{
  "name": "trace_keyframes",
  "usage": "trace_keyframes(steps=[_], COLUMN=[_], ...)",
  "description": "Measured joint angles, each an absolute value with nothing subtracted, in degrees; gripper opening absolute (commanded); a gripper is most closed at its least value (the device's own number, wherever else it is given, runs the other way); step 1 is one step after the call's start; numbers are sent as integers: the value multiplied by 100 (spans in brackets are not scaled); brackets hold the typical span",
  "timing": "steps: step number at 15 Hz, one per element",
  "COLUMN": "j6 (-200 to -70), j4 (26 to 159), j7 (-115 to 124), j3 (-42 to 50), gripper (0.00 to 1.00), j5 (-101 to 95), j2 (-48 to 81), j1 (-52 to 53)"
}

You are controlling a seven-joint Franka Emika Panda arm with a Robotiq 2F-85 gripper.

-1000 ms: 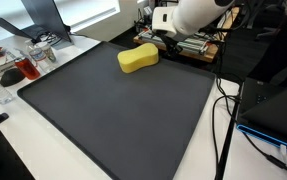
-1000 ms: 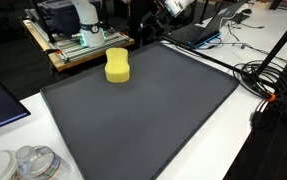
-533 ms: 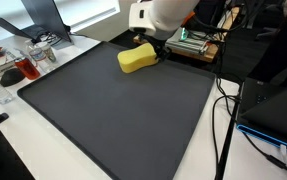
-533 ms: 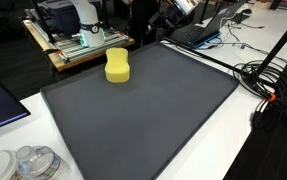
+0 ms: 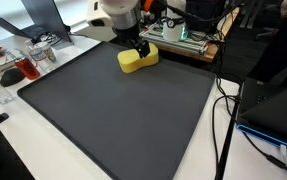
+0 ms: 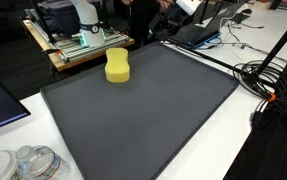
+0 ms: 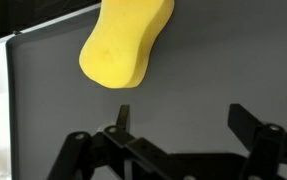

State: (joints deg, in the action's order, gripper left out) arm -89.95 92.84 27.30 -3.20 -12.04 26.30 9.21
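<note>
A yellow sponge [image 5: 137,59] lies near the far edge of a dark grey mat [image 5: 123,115]. It shows in both exterior views, also [image 6: 117,67], and at the top of the wrist view [image 7: 126,42]. My gripper [image 5: 142,46] hangs high above the mat, to the side of the sponge, in an exterior view. In the wrist view its two fingers [image 7: 183,118] are spread apart with only bare mat between them. It is open and holds nothing.
Clear plastic containers [image 5: 23,62] and a tray with red items stand beside the mat. A wooden bench with equipment [image 6: 78,40] is behind the sponge. Cables [image 6: 268,80] and a laptop [image 6: 198,32] lie at the mat's side.
The arm has swung across the far edge of the mat toward the sponge and risen a little; the gripper now is to the side of the sponge. The sponge has not moved.
</note>
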Motion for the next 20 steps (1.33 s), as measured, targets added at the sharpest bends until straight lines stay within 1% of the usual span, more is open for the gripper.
trace_keyframes(steps=[10,20], j6=[-8884,-8884], j4=[8534,8466], j7=[567,-794], j3=[-145,72], gripper=[100,100], j5=[24,664], j2=[3080,3136], j1=[-79,-1007])
